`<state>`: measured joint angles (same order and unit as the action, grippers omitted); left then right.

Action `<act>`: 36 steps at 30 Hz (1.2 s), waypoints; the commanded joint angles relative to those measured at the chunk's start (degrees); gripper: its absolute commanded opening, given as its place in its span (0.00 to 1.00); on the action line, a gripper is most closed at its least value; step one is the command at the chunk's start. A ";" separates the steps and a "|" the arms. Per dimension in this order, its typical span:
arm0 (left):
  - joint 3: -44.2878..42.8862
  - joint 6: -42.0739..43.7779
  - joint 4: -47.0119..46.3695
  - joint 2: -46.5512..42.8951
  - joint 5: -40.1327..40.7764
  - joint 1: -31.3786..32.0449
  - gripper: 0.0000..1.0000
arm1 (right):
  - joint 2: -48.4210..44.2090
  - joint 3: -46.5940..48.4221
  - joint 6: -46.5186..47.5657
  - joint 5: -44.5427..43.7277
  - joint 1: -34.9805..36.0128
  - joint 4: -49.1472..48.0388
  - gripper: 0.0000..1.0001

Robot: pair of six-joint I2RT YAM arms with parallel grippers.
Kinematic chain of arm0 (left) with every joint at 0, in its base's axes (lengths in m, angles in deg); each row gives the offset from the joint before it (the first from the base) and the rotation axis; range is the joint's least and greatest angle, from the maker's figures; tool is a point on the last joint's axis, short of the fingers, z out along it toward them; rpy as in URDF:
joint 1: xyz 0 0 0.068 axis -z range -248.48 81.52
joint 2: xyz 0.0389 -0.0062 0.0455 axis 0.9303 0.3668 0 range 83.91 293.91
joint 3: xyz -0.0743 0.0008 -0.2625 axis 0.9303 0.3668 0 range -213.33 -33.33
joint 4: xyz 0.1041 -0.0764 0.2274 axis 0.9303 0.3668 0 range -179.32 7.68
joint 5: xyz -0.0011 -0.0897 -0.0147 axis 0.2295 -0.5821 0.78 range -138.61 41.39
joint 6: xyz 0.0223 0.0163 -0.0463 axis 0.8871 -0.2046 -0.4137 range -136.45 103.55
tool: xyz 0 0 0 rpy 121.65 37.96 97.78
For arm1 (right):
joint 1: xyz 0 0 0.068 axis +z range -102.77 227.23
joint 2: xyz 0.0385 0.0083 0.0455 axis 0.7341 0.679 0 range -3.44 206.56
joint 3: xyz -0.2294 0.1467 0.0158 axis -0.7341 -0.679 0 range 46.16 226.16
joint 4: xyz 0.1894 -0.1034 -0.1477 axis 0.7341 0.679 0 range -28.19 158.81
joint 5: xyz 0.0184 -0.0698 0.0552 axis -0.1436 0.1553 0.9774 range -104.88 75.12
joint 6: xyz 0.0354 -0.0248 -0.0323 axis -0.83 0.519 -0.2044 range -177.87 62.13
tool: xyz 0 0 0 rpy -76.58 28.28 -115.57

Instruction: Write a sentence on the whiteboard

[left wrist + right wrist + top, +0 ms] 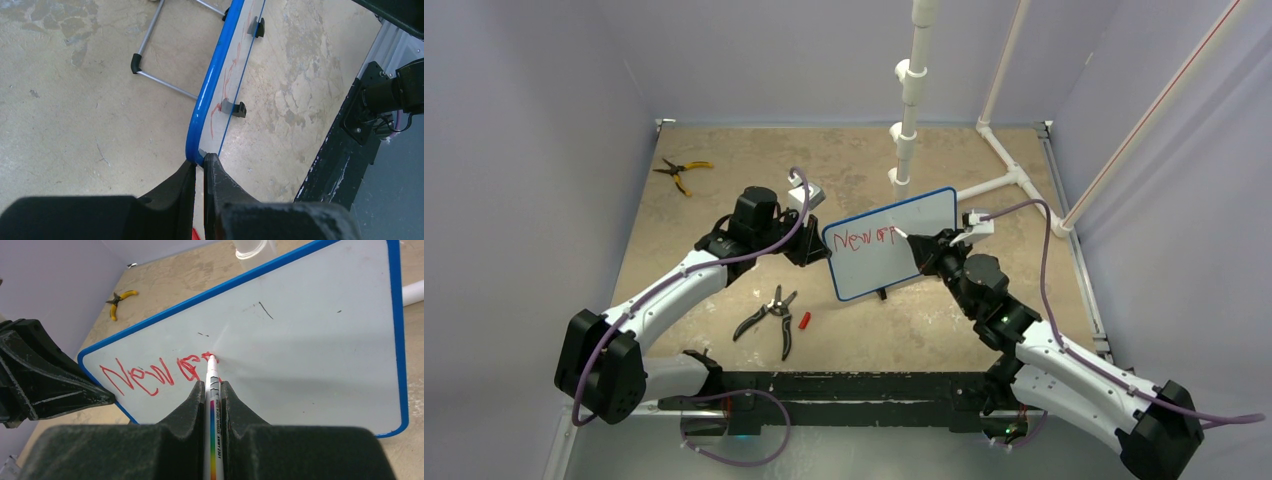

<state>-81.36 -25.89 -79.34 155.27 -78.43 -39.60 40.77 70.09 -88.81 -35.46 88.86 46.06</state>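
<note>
**Blank board lies right of my pen tip**

My right gripper is clenched on the marker. The marker's tip touches the whiteboard at the right end of the sentence, which so far reads roughly "New" plus a few unclear letters. The board's long axis runs left to right, and the unwritten stretch lies to the right of the tip, so I judge the next strokes go that way. My left gripper is clamped on the blue frame at the board's left edge, bracing it upright on the desk.

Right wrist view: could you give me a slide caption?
Right gripper holds a marker tip against the whiteboard, at the end of red lettering beginning "New".
</note>
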 commanded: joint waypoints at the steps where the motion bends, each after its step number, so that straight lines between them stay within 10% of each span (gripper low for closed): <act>1: 0.30 0.14 -1.78 -0.60 -0.59 -0.06 0.00 | -0.73 -0.15 -0.99 -3.84 -0.19 1.80 0.00; 36: 0.37 -0.25 -2.20 -0.51 -1.23 -0.07 0.00 | -5.23 0.00 -1.90 -3.69 -0.14 4.66 0.00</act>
<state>-81.32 -25.93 -79.40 155.27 -78.76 -39.60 36.33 69.28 -88.57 -35.57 88.84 48.31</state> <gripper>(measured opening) 0.074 0.118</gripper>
